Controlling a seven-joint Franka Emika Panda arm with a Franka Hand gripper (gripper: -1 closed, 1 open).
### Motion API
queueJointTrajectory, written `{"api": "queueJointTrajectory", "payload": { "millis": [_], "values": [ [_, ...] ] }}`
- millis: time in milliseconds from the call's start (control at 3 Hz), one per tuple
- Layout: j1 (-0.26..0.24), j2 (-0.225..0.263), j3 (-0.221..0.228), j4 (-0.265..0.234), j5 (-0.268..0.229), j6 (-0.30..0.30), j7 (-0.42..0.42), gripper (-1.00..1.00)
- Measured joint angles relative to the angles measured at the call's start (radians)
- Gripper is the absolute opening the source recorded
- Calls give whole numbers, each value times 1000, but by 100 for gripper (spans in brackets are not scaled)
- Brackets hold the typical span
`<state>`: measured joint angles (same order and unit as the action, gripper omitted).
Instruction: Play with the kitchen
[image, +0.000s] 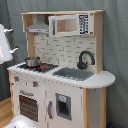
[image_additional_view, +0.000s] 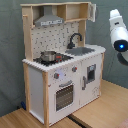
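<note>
The kitchen (image: 65, 95) is a white and light-wood toy set that fills both exterior views, also kitchen (image_additional_view: 45, 80). On its hob stands a small metal pot (image: 32, 62), seen as pot (image_additional_view: 48, 56) in the second exterior view. A black faucet (image: 85, 59) arches over the grey sink (image: 74, 74). Above are a grey hood (image: 39, 26) and a microwave (image: 70, 24). The oven window (image_additional_view: 63, 96) is low on the front. The arm's white end (image_additional_view: 119, 35) hangs in front of the kitchen, apart from it; a white part (image: 5, 45) shows at the first exterior view's left edge.
A grey curtain (image_additional_view: 10, 60) hangs behind the kitchen. The set stands on a wooden surface (image_additional_view: 100, 112). A white rounded object (image: 22, 123) lies at the first exterior view's bottom left, in front of the oven side.
</note>
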<state>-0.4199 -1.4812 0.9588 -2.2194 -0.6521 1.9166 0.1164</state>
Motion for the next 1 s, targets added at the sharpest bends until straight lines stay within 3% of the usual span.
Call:
{"api": "queueJointTrajectory", "payload": {
  "millis": [1000],
  "values": [
    [-21, 1, -111, -88, -76, -53, 274, 100]
  ]
}}
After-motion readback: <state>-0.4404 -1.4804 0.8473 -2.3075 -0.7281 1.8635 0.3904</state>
